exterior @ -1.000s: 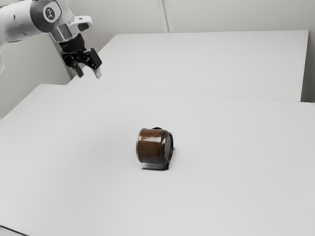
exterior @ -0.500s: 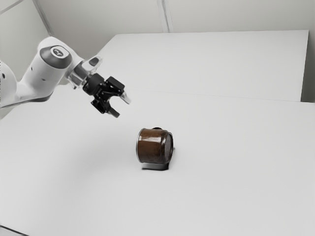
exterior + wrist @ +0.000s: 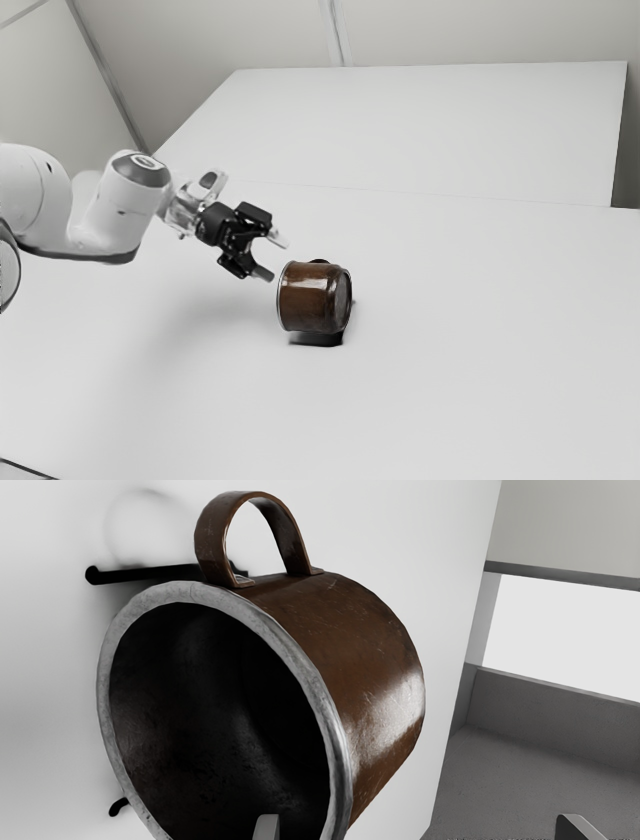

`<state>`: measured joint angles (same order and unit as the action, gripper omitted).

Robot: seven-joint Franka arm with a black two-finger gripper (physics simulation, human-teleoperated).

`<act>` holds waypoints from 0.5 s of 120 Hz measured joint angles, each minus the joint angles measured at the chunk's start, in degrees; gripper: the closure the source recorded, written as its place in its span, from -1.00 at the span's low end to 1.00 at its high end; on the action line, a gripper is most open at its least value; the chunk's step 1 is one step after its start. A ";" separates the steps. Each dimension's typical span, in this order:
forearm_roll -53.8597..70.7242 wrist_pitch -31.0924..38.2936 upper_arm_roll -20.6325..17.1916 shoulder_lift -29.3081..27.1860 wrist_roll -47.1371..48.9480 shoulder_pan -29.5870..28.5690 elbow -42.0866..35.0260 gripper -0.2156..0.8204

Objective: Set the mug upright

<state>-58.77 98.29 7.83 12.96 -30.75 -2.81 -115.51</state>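
Your black two-finger tool [image 3: 274, 257] has its fingers apart, with nothing between them. The brown, glossy, cylindrical mug [image 3: 312, 300] lies on its side on the smooth white tabletop [image 3: 450, 380], just beyond your fingertips, toward the exterior view's right and a little nearer that camera. Its grey metal rim [image 3: 185, 591] and dark open mouth face you, and the base points away from your tool. In the wrist view, you have one fingertip [image 3: 266, 828] in front of the mouth and the other out past the brown wall, well apart from the curved brown strap handle [image 3: 210, 540].
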 joint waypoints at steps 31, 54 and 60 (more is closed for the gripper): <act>-6.09 -1.24 -0.17 2.13 -6.05 -0.01 -1.66 -0.58; -8.59 -3.17 -0.35 3.02 -9.31 0.00 -2.23 -0.26; -9.97 -3.53 -0.40 3.16 -10.00 0.00 -3.64 0.01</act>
<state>-68.74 94.76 7.43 16.12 -40.76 -2.82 -119.15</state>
